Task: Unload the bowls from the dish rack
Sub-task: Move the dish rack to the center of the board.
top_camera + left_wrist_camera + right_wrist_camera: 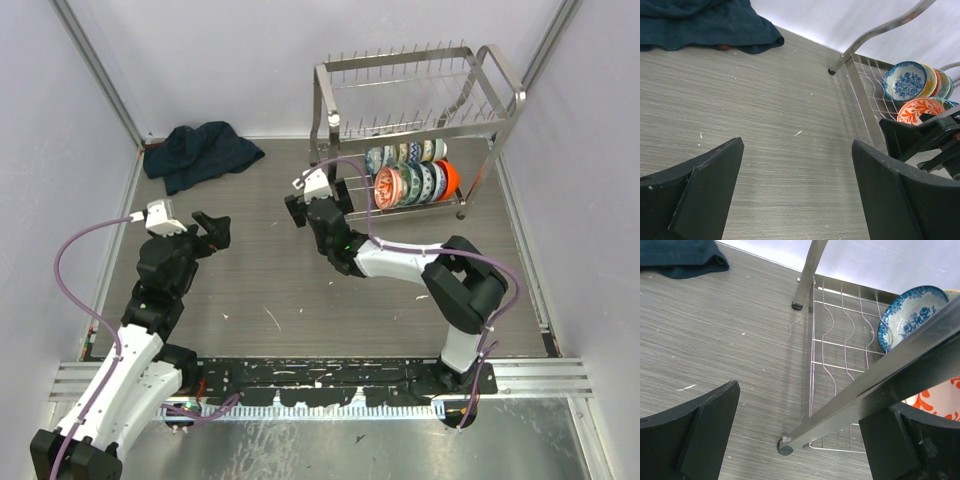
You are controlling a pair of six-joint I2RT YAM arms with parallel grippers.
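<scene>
**Bowls [412,170]:** every bowl that shows stands on edge in the lower tier of the dish rack [500,75], packed in two rows at its right-hand part. The exact count cannot be read, as they overlap. At the left end of the rows, a blue floral bowl [910,315] stands behind and an orange-and-white patterned bowl [920,109] in front. No view shows a bowl out on the surface [260,290].

**Rack:** it stands at the far right of the surface. Only bare wire shows in the left stretch of the lower tier.

**Right gripper [310,205]:** its fingers [695,430] are spread wide and hold nothing. It sits low, just beside the rack's left end and aimed into the lower tier. The rack's front leg crosses the wrist view in front of one finger; contact cannot be told.

**Left gripper [210,232]:** its fingers are also released and hold nothing. It hovers over bare surface, well apart from the rack and facing it.

**Other:** a dark blue cloth [200,152] is bunched at the far left.

**Progress (judgement):** unloading appears not yet begun, and the whole load is left. The right arm looks set to pull the rack to the left by its front leg, not to pick a bowl yet.
</scene>
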